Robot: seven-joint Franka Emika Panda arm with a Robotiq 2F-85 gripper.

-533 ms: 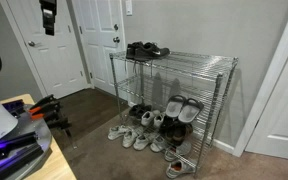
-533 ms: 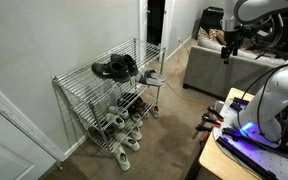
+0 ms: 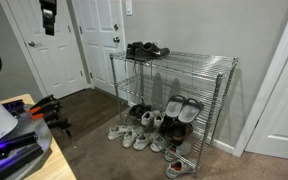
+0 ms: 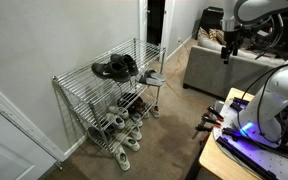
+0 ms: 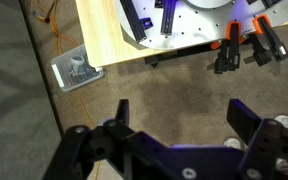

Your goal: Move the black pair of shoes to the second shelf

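Note:
The black pair of shoes (image 3: pixel 145 49) sits together on the top tier of the chrome wire rack, and shows in both exterior views (image 4: pixel 115 68). The second shelf (image 3: pixel 169 87) is the middle wire grid below it, holding a pair of grey slides, also seen in the exterior view from the rack's side (image 4: pixel 109 95). My gripper (image 3: pixel 49 22) hangs high in the air, far from the rack, near the white door; it also shows high up by the sofa (image 4: pixel 228 48). In the wrist view the gripper (image 5: pixel 182 115) is open and empty, pointing down at brown carpet.
Several white, grey and dark shoes lie on the lowest tier and the floor (image 3: pixel 149 130). A wooden table (image 5: pixel 134 40) holds orange clamps (image 5: pixel 246 48) and robot gear. A grey sofa (image 4: pixel 219 68) stands beyond. White doors (image 3: pixel 54 50) are behind the arm.

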